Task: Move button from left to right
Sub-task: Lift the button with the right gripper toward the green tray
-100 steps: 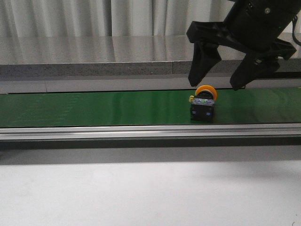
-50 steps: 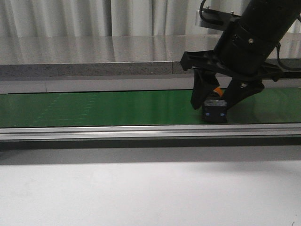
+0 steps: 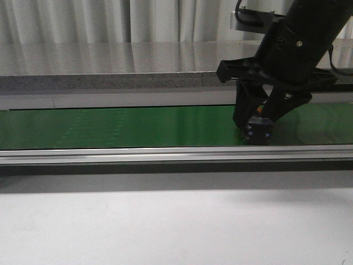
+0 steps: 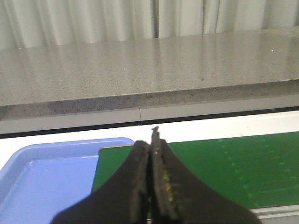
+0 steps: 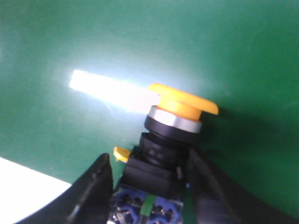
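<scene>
Right wrist view: button [image 5: 170,140] between tool [image 5: 149,186] fingers.

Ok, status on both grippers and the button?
Right gripper down over the button, fingers flanking its black body, grip unconfirmed. Left gripper shut, empty, beside the blue tray. Green belt occupied by the button.

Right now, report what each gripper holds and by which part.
The right gripper is closing on the button by its black body, fingers on both sides, yellow cap free. The left gripper is shut on nothing.
</scene>
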`<state>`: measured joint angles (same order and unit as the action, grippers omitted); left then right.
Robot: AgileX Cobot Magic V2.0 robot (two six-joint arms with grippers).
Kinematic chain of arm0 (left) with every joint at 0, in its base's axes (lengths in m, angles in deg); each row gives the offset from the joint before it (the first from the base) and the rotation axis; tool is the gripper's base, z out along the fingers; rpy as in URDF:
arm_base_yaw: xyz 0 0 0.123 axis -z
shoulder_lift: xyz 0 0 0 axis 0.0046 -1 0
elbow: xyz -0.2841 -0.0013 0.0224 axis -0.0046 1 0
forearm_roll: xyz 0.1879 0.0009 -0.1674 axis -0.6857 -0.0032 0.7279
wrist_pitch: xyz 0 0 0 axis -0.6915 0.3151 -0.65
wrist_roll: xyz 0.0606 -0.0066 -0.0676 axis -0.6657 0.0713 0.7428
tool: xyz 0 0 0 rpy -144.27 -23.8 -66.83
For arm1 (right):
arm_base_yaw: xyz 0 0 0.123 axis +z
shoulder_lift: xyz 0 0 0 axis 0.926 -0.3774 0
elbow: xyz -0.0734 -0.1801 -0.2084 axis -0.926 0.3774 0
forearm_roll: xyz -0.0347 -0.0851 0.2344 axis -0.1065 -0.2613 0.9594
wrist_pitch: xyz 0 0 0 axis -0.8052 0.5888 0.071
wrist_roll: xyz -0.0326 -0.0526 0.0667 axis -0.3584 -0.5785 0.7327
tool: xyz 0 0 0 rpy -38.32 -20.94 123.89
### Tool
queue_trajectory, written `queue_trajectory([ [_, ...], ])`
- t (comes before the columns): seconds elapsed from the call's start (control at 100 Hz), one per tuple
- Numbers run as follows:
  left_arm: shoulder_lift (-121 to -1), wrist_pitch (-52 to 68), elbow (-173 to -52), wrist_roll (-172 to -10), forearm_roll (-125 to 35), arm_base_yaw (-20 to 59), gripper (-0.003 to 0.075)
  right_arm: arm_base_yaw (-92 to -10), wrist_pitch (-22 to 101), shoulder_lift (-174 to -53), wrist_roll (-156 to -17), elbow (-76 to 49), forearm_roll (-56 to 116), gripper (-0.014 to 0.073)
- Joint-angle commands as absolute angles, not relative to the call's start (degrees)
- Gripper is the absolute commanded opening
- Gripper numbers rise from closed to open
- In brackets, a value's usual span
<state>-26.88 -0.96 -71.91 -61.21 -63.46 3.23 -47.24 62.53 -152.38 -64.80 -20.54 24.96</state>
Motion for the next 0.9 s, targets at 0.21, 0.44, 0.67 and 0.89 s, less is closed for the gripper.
queue_trajectory([
  [0.21,-27.2,-5.7,-73.6,-61.2,-62.8,3.8,-0.0020,-51.6,70.4,-145.9,-65.1,-28.6,20.0,0.0195],
  [0.44,-27.2,-5.7,-73.6,-61.2,-62.8,3.8,-0.0020,-56.4,72.8,-144.2,-66.5,-31.3,19.1,0.0195],
  [0.67,-27.2,-5.7,-73.6,-61.2,-62.8,3.8,-0.0020,-65.4,72.7,-143.7,-66.6,-31.9,13.7,0.0195],
  [0.89,-27.2,-5.7,-73.6,-61.2,-62.8,3.8,-0.0020,-76.8,72.2,-143.7,-66.7,-31.9,11.1,0.0195],
])
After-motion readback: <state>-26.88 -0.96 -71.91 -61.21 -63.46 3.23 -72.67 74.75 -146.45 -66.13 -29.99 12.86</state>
